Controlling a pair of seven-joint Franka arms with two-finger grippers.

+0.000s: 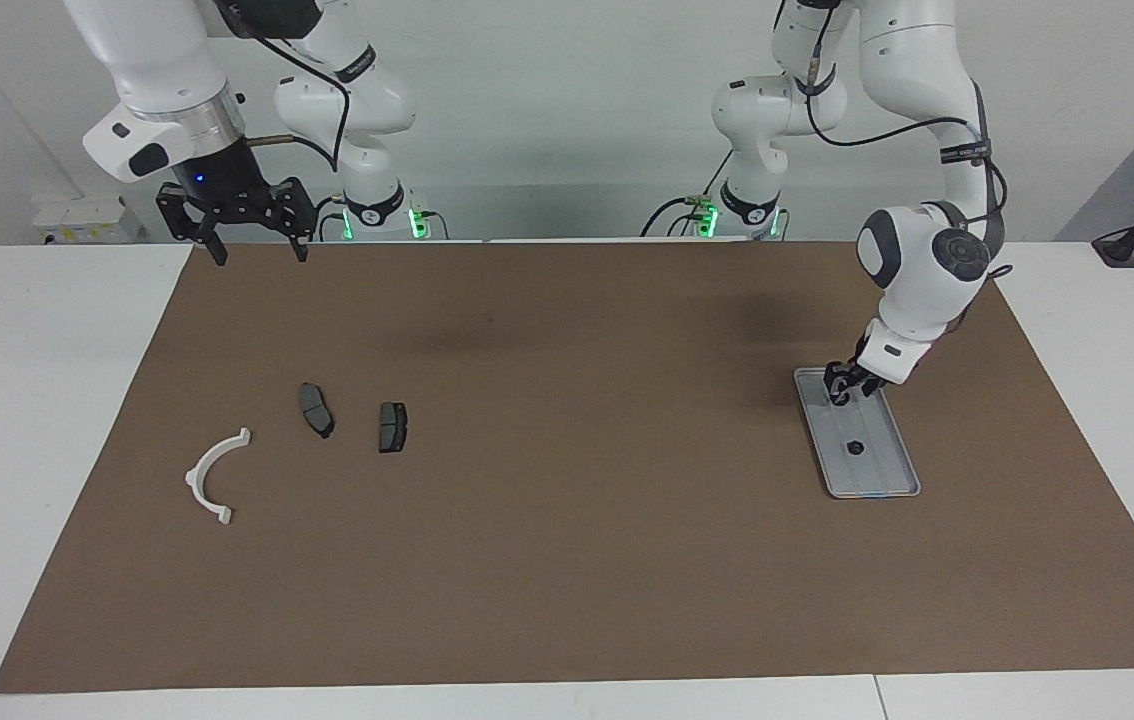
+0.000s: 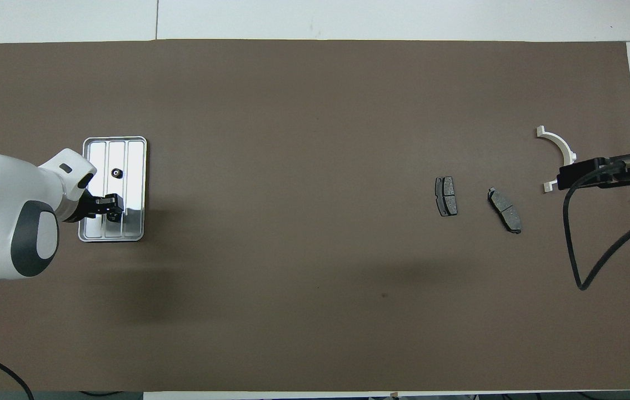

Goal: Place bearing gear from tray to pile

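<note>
The left gripper (image 1: 838, 389) is down in the flat silver-grey ridged metal tray (image 1: 889, 470) at the left arm's end of the table, its fingers drawn in around a small dark round bearing gear that they mostly hide. I'd judge it still closing on that gear, not yet lifted. A second small dark bearing gear (image 1: 855, 447) lies in the same tray, farther from the robots and apart from the gripper. Such a part looks stiff, compact, heavyish and smooth; across the rim seems the best hold. The right gripper (image 1: 249, 236) waits with fingers spread, high over the brown mat's edge.
</note>
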